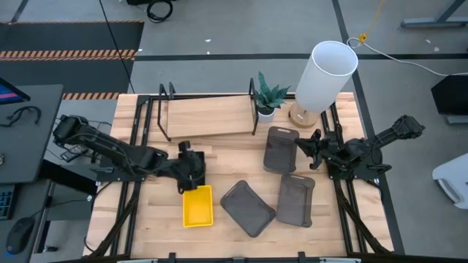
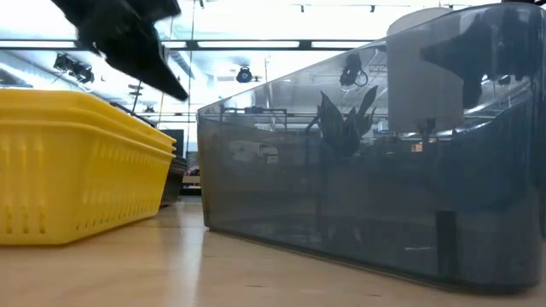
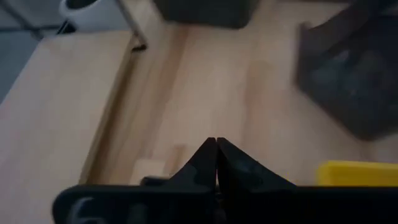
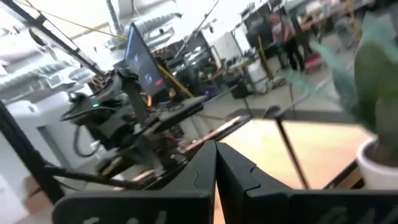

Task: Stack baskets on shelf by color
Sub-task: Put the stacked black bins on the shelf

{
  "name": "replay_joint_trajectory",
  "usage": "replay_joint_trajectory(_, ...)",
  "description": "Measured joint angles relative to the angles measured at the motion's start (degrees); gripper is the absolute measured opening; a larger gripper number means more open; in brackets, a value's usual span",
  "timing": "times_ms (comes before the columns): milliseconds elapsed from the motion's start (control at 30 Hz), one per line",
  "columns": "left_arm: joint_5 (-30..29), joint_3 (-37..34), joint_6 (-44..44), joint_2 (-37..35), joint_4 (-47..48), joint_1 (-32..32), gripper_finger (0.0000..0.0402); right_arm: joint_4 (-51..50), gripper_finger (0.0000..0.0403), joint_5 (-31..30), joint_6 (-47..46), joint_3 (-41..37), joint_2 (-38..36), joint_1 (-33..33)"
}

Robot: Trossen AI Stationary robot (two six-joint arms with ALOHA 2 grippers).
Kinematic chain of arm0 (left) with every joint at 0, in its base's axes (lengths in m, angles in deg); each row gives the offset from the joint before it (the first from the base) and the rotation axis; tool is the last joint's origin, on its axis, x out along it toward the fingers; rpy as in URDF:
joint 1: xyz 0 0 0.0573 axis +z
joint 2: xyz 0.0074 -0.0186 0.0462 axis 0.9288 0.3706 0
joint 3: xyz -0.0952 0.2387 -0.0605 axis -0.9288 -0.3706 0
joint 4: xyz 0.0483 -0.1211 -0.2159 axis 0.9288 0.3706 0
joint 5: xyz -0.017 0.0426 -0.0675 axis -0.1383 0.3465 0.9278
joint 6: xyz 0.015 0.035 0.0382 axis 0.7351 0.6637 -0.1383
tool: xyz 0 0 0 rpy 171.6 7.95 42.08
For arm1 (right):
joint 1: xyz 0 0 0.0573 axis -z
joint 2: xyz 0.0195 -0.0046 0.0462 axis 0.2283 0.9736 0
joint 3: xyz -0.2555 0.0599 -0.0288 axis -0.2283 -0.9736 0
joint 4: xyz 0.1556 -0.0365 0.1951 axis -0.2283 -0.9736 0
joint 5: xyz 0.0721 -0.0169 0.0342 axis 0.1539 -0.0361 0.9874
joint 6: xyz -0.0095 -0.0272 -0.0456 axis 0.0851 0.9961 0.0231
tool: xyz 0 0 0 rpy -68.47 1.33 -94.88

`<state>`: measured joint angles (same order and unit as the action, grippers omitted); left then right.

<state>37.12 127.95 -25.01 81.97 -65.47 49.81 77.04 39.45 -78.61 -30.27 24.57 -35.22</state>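
Counts — one yellow basket stack (image 1: 197,207), just below the left gripper (image 1: 191,177), showing two nested rims in the low view. Three dark grey baskets (image 1: 248,208) (image 1: 295,199) (image 1: 281,149) — all between the two grippers. One shelf (image 1: 208,117), one potted plant (image 1: 268,97), one white lamp (image 1: 324,76).

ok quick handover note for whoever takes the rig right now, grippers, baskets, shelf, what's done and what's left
Left gripper: fingers shut and empty, just behind the yellow basket stack.
Right gripper: fingers shut and empty, beside the rear grey basket.
Shelf: at the back of the table, nothing on it.
Baskets: the low view shows nested yellow ones; three dark grey lie on the table, the rear one, a middle one and a right one. A black mesh basket is in view.
Done: yellow looks nested, but it sits off the shelf.
Left: stack the grey baskets and get every stack onto the shelf.
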Motion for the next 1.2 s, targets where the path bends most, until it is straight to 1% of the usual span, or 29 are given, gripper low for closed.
replay_joint_trajectory(100, 2.3, -1.5, 0.1, 0.0, 0.6, 3.6, 0.0011, -1.6, 0.0015, 2.7, -1.7, 0.0, 0.8, 0.0)
replay_joint_trajectory(167, 6.1, -2.1, 0.3, 0.0, 0.4, 6.0, 0.0008, -2.7, 0.0015, 3.3, -2.1, 0.0, 1.7, 0.0)
replay_joint_trajectory(267, 13.4, -2.4, 0.5, 0.1, 1.6, 8.4, 0.0007, -2.6, 0.0015, 3.3, -3.8, 0.0, 2.9, 0.0)
replay_joint_trajectory(400, 22.1, -2.4, -0.5, 0.1, 4.6, 8.7, 0.0018, -2.8, 0.0015, 3.3, -4.3, 0.0, 4.1, 0.0)
replay_joint_trajectory(433, 23.8, -2.4, -1.6, 0.1, 5.6, 8.5, 0.0023, -2.8, 0.0015, 3.2, -4.3, 0.0, 4.4, 0.0)
replay_joint_trajectory(500, 25.3, -2.4, -3.9, 0.1, 8.3, 7.8, 0.0033, -2.8, 0.0015, 3.2, -3.9, 0.0, 4.6, 0.0)
replay_joint_trajectory(633, 25.3, -1.8, -8.4, -0.6, 15.9, 5.6, 0.0054, -2.8, 0.0015, 3.0, -2.3, 0.0, 4.7, 0.0)
replay_joint_trajectory(733, 25.2, 0.9, -11.1, -0.6, 21.7, 3.8, 0.0069, -2.8, 0.0015, 2.7, -0.8, 0.0, 4.7, 0.0)
replay_joint_trajectory(833, 24.7, 3.2, -11.6, -0.6, 23.0, 1.1, 0.0081, -2.8, 0.0015, 2.7, 0.1, 0.0, 4.7, 0.0)
replay_joint_trajectory(967, 24.5, 3.6, -13.1, -0.6, 24.0, -3.7, 0.0100, -2.8, 0.0015, 2.7, 0.0, 0.0, 4.7, 0.0)
replay_joint_trajectory(1033, 21.2, 3.6, -14.1, -0.6, 26.1, -5.7, 0.0112, -2.8, 0.0015, 2.7, -0.1, 0.0, 4.7, 0.0)
replay_joint_trajectory(1133, 12.7, 3.6, -19.7, -0.6, 30.5, -7.0, 0.0127, -2.8, 0.0015, 2.4, -0.2, 0.0, 4.7, 0.0)
replay_joint_trajectory(1200, 11.5, 3.8, -23.3, -0.6, 32.9, -6.8, 0.0133, -2.8, 0.0015, 1.7, -0.3, 0.0, 4.7, 0.0)
